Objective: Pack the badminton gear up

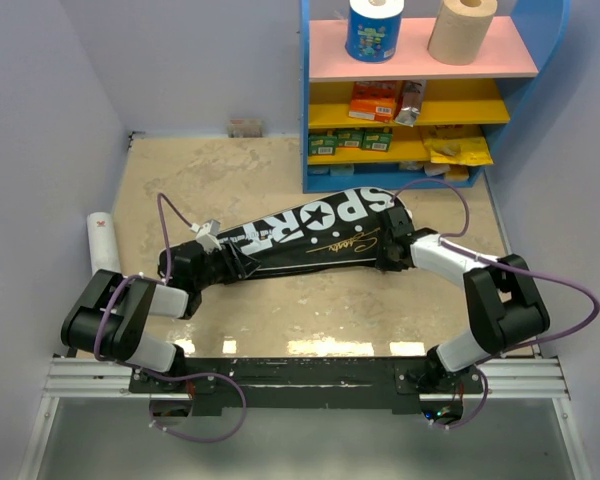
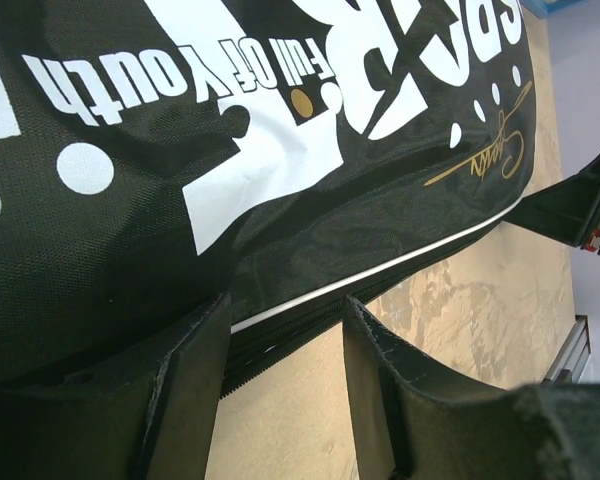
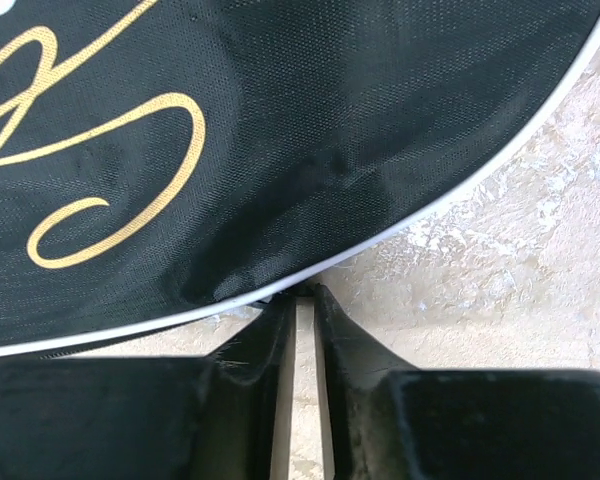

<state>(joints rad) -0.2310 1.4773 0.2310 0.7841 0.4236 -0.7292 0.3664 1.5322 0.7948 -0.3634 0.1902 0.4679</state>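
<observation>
The black racket cover [image 1: 310, 235] lettered "SPORT" in white lies slantwise across the middle of the table. My left gripper [image 1: 223, 266] is at its narrow lower-left end. In the left wrist view it [image 2: 285, 305] is open, its fingers astride the cover's [image 2: 230, 150] zip edge. My right gripper [image 1: 392, 252] is at the cover's wide right end. In the right wrist view it [image 3: 300, 292] is nearly shut, its fingertips just below the white-piped edge of the cover [image 3: 280, 130]. A long white tube [image 1: 103, 241] lies at the far left. A small white thing [image 1: 208, 229] sits by the left gripper. No rackets show.
A blue shelf unit [image 1: 310, 120] stands at the back right, with paper rolls [image 1: 463, 28] on top and orange and yellow packets [image 1: 375, 100] below. Walls close in on the left and right. The metal rail [image 1: 310, 375] runs along the table's front.
</observation>
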